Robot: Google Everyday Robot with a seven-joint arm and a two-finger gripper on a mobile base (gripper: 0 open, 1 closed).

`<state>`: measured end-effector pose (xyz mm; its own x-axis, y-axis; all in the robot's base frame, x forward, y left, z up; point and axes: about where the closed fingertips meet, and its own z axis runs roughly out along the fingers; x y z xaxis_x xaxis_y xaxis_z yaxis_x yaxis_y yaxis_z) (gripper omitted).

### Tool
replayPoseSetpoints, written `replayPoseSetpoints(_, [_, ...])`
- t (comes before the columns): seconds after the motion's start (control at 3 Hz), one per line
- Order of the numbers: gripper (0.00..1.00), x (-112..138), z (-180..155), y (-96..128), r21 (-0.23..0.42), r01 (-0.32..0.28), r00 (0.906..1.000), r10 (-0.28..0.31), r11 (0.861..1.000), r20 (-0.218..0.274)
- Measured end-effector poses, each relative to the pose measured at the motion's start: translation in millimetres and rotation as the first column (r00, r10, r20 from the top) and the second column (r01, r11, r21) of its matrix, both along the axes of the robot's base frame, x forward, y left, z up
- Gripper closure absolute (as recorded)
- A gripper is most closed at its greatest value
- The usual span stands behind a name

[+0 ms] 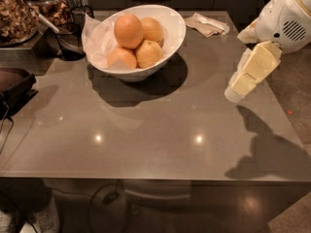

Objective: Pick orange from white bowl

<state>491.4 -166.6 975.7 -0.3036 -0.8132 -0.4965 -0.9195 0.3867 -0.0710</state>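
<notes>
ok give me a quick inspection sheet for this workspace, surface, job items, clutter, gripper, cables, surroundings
surface: glossy grey table, with light reflections and shadows
job's things: orange sits on top of three paler fruits in the paper-lined white bowl, at the back of the table, left of centre
clutter: crumpled napkin at the far edge; dark glass cup left of the bowl
grippers: gripper hangs over the table's right side, well apart from the bowl, holding nothing
cables: dark cable loop below the front edge; thin cable at the left edge
surroundings: jars of dried food far left; dark object off the left edge
</notes>
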Motion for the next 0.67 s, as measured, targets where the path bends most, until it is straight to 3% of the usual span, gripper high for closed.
replayPoseSetpoints(0.33, [0.00,30,-7,16,0.172,0.068,0.9977,-0.067,0.983,-0.012])
replayPoseSetpoints(0.67, [0.00,64,-10,39,0.316,0.097,0.9950,-0.084,0.944,-0.054])
